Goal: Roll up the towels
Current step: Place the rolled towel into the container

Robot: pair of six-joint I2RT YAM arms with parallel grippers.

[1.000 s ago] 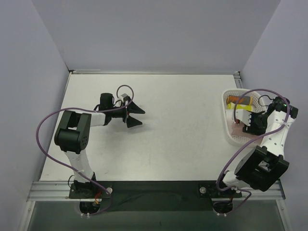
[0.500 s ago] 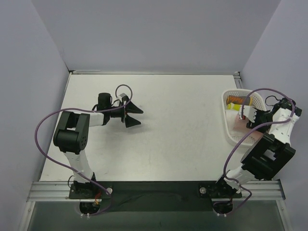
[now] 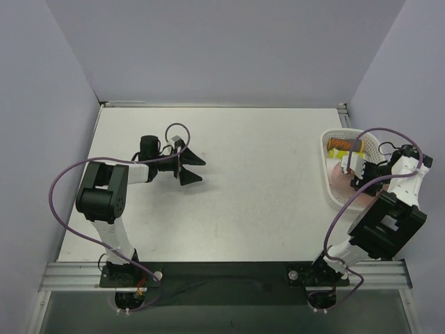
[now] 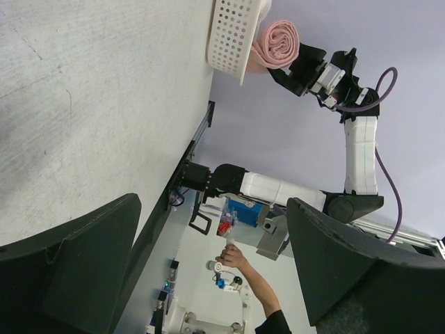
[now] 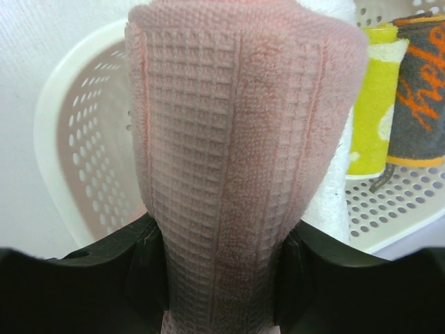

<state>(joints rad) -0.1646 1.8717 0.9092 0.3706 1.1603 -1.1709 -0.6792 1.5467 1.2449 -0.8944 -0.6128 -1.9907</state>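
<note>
The salmon-pink towel [image 5: 229,139] is rolled up, and my right gripper [image 5: 219,271] is shut on it, one black finger on each side of the roll. The roll hangs over the white mesh basket [image 5: 76,139]. The white towel [image 5: 327,195] shows just behind the pink roll, inside the basket. In the top view the right gripper [image 3: 356,171] is over the basket [image 3: 332,202] at the table's right edge, with the pink towel [image 3: 339,182] below it. My left gripper [image 3: 191,167] stands open and holds nothing, left of the table's middle. The left wrist view shows its fingers [image 4: 69,271] wide apart and the pink roll [image 4: 278,42] far off.
A yellow rolled cloth [image 5: 372,104] and a grey one with orange lettering [image 5: 417,90] lie in the basket's far end. Purple cables loop over both arms. Walls close in the table on the left, back and right.
The right arm has come down a little with the pink roll still in its gripper. The left gripper has drifted slightly left and stays open.
</note>
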